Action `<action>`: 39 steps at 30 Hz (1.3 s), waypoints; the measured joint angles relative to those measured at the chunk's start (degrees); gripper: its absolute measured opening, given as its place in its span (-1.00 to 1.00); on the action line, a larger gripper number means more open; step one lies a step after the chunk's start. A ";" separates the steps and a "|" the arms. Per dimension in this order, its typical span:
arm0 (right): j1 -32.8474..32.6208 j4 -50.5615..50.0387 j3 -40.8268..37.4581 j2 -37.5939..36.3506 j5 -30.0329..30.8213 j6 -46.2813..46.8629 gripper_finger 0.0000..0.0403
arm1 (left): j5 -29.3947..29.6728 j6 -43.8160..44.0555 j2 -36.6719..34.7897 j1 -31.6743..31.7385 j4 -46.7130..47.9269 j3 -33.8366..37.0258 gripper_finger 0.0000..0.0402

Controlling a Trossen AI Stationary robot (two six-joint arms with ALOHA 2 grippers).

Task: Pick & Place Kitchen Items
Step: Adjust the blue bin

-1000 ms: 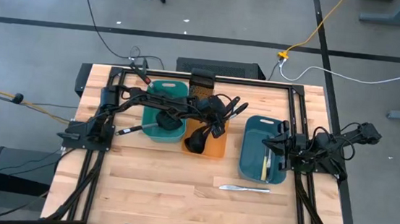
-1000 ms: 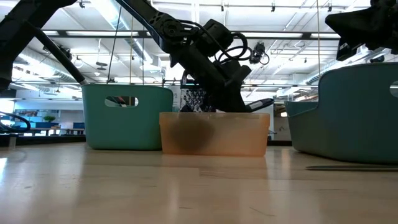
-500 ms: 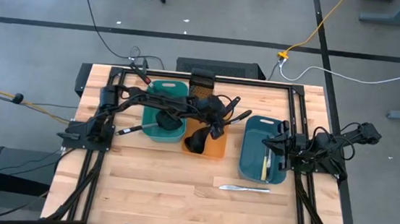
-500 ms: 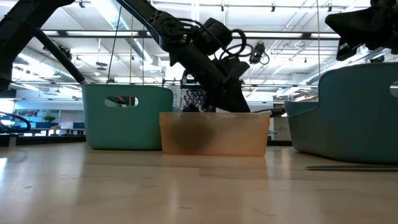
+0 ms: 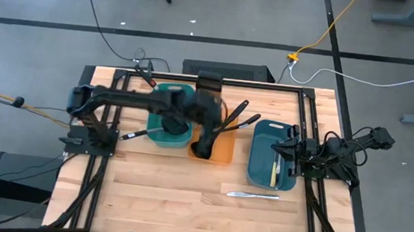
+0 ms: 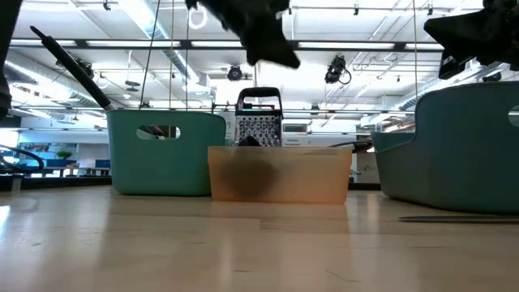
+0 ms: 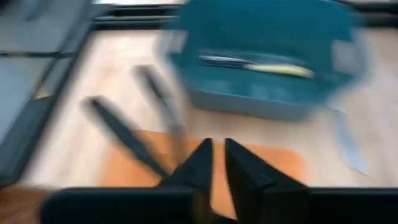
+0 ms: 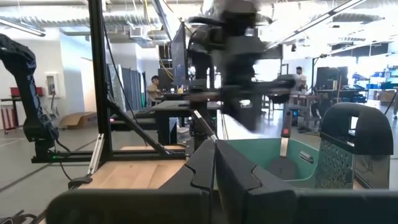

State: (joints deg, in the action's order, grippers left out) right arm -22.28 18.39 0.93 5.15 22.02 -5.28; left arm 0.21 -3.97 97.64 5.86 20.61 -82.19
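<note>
Two black ladles (image 5: 206,144) sit in the orange tray (image 5: 222,153), handles (image 5: 238,115) sticking out toward the blue tray (image 5: 261,166). Prob. light, stiff plastic; best gripped mid-handle. Left gripper (image 7: 216,163) hangs over the tray, fingers nearly shut, empty. Right gripper (image 8: 214,167) waits by the blue tray, fingers together.
</note>
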 joint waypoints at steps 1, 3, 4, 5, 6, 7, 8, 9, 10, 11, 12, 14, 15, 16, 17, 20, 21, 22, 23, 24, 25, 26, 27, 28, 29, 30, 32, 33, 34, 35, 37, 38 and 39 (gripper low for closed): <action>0.00 0.01 0.00 0.00 0.00 -0.10 -0.88 | -0.39 -0.62 -0.69 -1.50 1.23 0.00 -0.89; 0.01 0.00 -0.02 0.02 0.00 -0.20 -0.88 | -0.80 -0.44 -1.25 -4.45 3.06 0.00 -0.95; 0.01 0.01 -0.01 0.00 0.00 -0.21 -0.88 | -0.86 -0.12 -1.46 -5.93 3.58 0.00 -0.95; 0.00 0.00 -0.02 0.00 0.02 -0.22 -0.88 | -0.84 0.07 -1.67 -7.46 5.10 0.03 -0.95; 0.00 0.00 -0.02 0.02 0.02 -0.20 -0.88 | -0.64 0.09 -1.68 -9.08 5.73 0.14 -0.95; 0.02 0.02 -0.02 0.01 0.00 -0.20 -0.88 | -0.55 -0.10 -1.40 -10.69 5.60 0.19 -0.96; 0.00 0.04 -0.02 0.02 -0.02 -0.20 -0.88 | -0.44 -0.84 -1.27 -12.31 4.93 0.83 -0.97; 0.00 0.06 -0.02 0.04 -0.02 -0.13 -0.88 | -0.41 -1.20 -1.26 -13.84 3.93 2.01 -0.97; 0.02 0.08 -0.02 0.04 -0.04 -0.11 -0.88 | -0.68 -1.63 -1.25 -15.43 1.41 3.65 -0.97; 0.00 0.10 -0.02 0.04 -0.12 -0.09 -0.88 | -1.12 -2.52 -1.21 -16.61 -2.48 5.58 -0.97; 0.00 0.22 -0.02 0.04 -0.21 -0.09 -0.88 | -1.07 -2.55 -1.71 -17.69 -6.24 7.74 -0.97; 0.00 0.42 -0.02 0.02 -0.48 -0.01 -0.88 | 0.45 -2.17 -4.16 -19.28 -11.09 12.09 -0.98; 0.00 0.55 -0.02 0.02 -0.60 0.03 -0.88 | 1.43 -1.93 -5.84 -19.53 -13.74 14.00 -0.98; 0.00 0.68 -0.02 0.04 -0.58 0.04 -0.88 | 2.82 -1.43 -8.35 -19.70 -14.43 16.33 -0.98; 0.00 0.79 -0.02 0.08 -0.57 0.04 -0.88 | 4.29 -0.76 -10.95 -19.74 -14.73 18.87 -0.98; 0.00 1.08 -0.02 0.29 -0.50 -0.03 -0.88 | 6.52 1.83 -19.42 -19.45 -19.75 27.56 -0.98; 0.00 1.18 -0.02 0.37 -0.39 -0.15 -0.88 | 7.01 2.48 -22.73 -19.31 -21.38 30.45 -0.99; 0.00 1.12 -0.02 0.39 -0.14 -0.17 -0.88 | 7.67 3.42 -26.04 -19.10 -24.02 33.17 -0.99; 0.02 1.24 -0.02 0.50 0.00 -0.18 -0.88 | 8.56 4.44 -29.24 -18.62 -26.39 35.80 -0.99; 0.02 1.46 -0.02 0.68 0.03 -0.18 -0.88 | 9.18 5.48 -32.54 -18.14 -28.02 38.49 -0.99; 0.02 1.61 -0.02 0.74 -0.01 -0.34 -0.88 | 9.71 6.82 -35.17 -17.78 -28.84 41.06 -0.99; 0.00 1.76 -0.02 0.80 -0.13 -0.83 -0.88 | 9.96 7.95 -37.10 -17.34 -30.18 43.17 -0.99; -0.02 2.33 -0.02 1.03 -0.19 -1.44 -0.88 | 10.15 8.15 -38.60 -16.92 -31.24 45.20 -0.99; -0.17 2.75 0.04 1.30 -0.02 -2.21 -0.88 | 10.23 8.44 -39.77 -16.82 -31.81 47.08 -0.99; -0.34 2.75 0.39 1.56 0.65 -2.83 -0.88 | 10.55 9.00 -40.52 -16.90 -32.82 48.66 -0.99; -0.60 2.56 1.09 2.05 1.63 -3.43 -0.90 | 10.79 9.30 -40.95 -17.00 -34.47 49.91 -0.99; -1.21 2.64 3.21 4.37 2.56 -4.01 -0.94 | 10.96 9.32 -41.26 -17.42 -38.28 52.18 -0.99; -1.61 2.32 4.55 6.02 2.97 -4.19 -0.96 | 11.02 8.81 -41.18 -17.75 -40.30 53.11 -0.99; -2.02 1.33 5.92 7.71 2.92 -4.27 -0.97 | 11.18 7.92 -41.11 -18.09 -42.08 54.02 -0.99; -2.47 0.17 7.56 9.65 2.82 -4.26 -0.97 | 11.29 7.61 -41.07 -18.46 -43.66 54.77 -0.98; -3.70 -2.06 11.98 14.02 2.52 -3.74 -0.97 | 11.21 7.37 -41.06 -18.92 -45.55 55.91 -0.96; -4.42 -4.04 14.50 16.44 2.42 -2.97 -0.97 | 11.09 7.35 -41.06 -19.02 -45.93 56.42 -0.94; -5.21 -6.52 17.28 18.97 2.30 -1.84 -0.97 | 11.09 7.34 -41.06 -19.01 -45.76 56.82 -0.92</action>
State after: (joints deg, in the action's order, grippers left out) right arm -27.49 11.87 18.21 24.12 24.32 -7.12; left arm 11.31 3.37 56.58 -13.15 -25.15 -25.37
